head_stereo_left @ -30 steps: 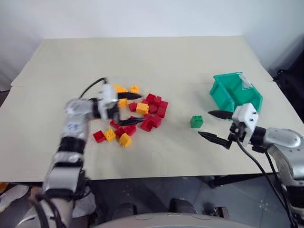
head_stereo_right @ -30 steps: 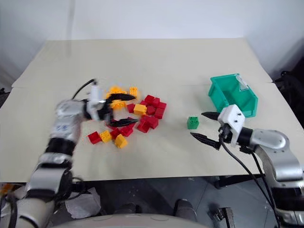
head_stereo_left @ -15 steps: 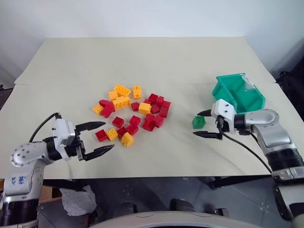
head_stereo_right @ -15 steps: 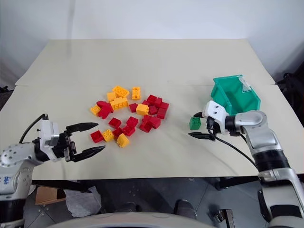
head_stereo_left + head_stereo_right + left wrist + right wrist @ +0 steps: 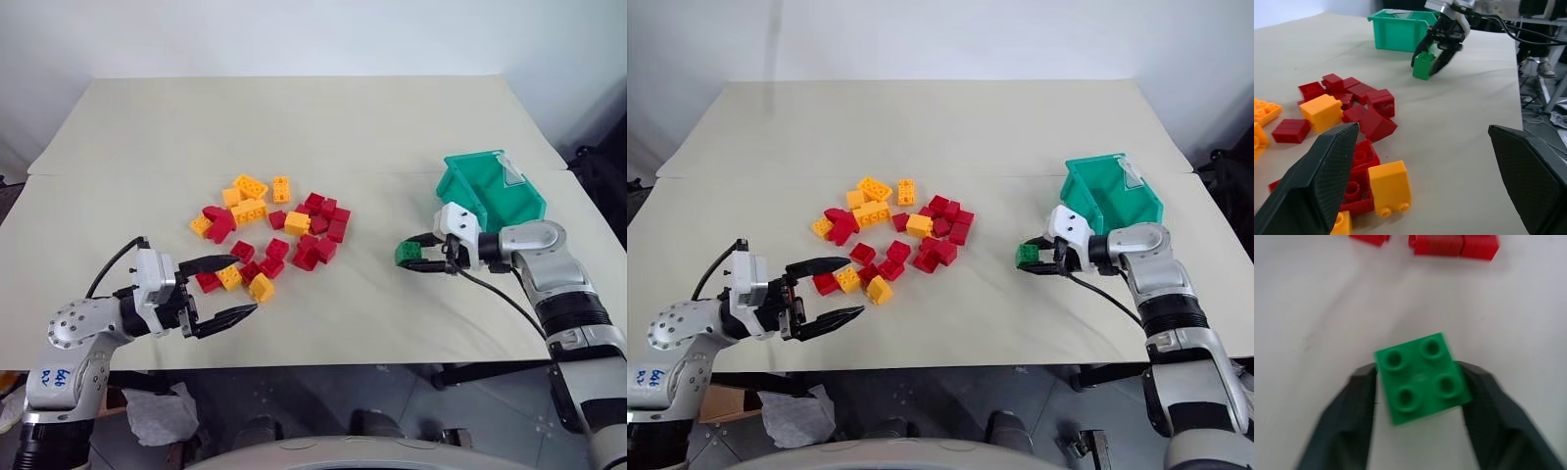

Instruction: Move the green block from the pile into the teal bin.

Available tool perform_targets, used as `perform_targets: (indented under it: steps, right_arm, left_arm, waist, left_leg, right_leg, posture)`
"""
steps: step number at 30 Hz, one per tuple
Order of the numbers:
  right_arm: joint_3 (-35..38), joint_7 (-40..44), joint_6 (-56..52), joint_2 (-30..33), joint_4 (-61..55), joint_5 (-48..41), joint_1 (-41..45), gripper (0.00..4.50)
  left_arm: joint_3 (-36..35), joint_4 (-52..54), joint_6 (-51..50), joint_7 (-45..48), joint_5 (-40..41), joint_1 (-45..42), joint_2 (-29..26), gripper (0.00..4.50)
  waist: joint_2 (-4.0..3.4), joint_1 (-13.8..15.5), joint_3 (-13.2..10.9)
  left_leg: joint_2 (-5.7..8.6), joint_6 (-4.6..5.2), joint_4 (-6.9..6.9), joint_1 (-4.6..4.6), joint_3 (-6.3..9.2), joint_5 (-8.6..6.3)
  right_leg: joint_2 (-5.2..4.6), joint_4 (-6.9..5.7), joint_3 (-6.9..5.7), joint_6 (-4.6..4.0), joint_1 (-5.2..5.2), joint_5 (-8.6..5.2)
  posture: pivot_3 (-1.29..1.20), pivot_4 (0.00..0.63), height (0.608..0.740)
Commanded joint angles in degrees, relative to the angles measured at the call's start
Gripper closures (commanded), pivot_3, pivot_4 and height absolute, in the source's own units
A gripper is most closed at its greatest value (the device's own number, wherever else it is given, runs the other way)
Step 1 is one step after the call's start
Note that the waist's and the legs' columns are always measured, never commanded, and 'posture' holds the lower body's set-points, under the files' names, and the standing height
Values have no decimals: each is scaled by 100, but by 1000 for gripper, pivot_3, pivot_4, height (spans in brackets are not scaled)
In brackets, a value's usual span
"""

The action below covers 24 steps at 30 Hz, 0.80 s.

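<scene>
The green block (image 5: pixel 1026 256) rests on the table, apart from the pile (image 5: pixel 284 230) of red and yellow bricks and just in front of the teal bin (image 5: pixel 460 182). My right gripper (image 5: pixel 409 255) is shut on the green block, and the right wrist view shows a black finger (image 5: pixel 1352 406) pressed against each side of it. My left gripper (image 5: pixel 247 282) hovers open at the near left edge of the pile with nothing between its fingers.
The beige table (image 5: pixel 294 127) runs wide behind the pile and the bin. Its front edge lies close below both grippers. A yellow brick (image 5: pixel 1390 187) and red bricks lie just ahead of the left gripper.
The right gripper moved in around the green block and shut on it. The left arm drew back from over the pile toward the table's front edge, still open.
</scene>
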State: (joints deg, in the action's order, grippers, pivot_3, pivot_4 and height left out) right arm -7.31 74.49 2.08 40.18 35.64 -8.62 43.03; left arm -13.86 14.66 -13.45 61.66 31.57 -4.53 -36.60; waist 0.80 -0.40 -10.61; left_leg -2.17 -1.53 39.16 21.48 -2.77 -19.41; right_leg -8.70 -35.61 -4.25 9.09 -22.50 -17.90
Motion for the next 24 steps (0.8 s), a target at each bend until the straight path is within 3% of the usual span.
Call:
perform_targets:
  steps: [1,8,12,18,24]
  right_arm:
    - [588,50,-268,144,-886,-588,-442,3000]
    - [2079,-993,-1329,294,-2749,-1650,-1369,3000]
    - [2636,-1689,-1645,516,-2843,-1635,-1470,3000]
    - [2697,-2469,-1509,835,-1789,-1058,-1104,3000]
    - [2163,-3125,-1127,658,141,-316,125,3000]
  left_arm:
    - [130,-84,6,18,143,-236,62,0]
    - [381,-68,-68,-376,217,-707,535,0]
    - [627,2,-146,-693,145,-978,882,0]
    - [953,-187,-61,-1278,-133,-1321,1397,0]
    - [989,-224,58,-1468,-263,-1323,1498,0]
  waist:
    - [0,39,0]
    - [0,41,0]
    - [0,43,0]
    - [0,28,0]
    - [-2,-48,1]
  left_leg:
    - [0,0,0,0,2,0]
    - [0,-1,1,0,0,-1]
    - [0,-1,1,-1,-1,-1]
    - [1,-1,1,-2,-10,-1]
    - [0,-1,-7,-13,-24,-1]
  right_leg:
    - [0,0,-1,0,1,0]
    - [-1,0,-1,0,2,0]
    - [0,1,-1,-1,4,1]
    - [0,7,4,-1,3,1]
    - [0,4,13,-1,0,1]
  posture:
    - [0,150,740]
    - [0,150,740]
    - [0,150,740]
    - [0,150,740]
    - [0,150,740]
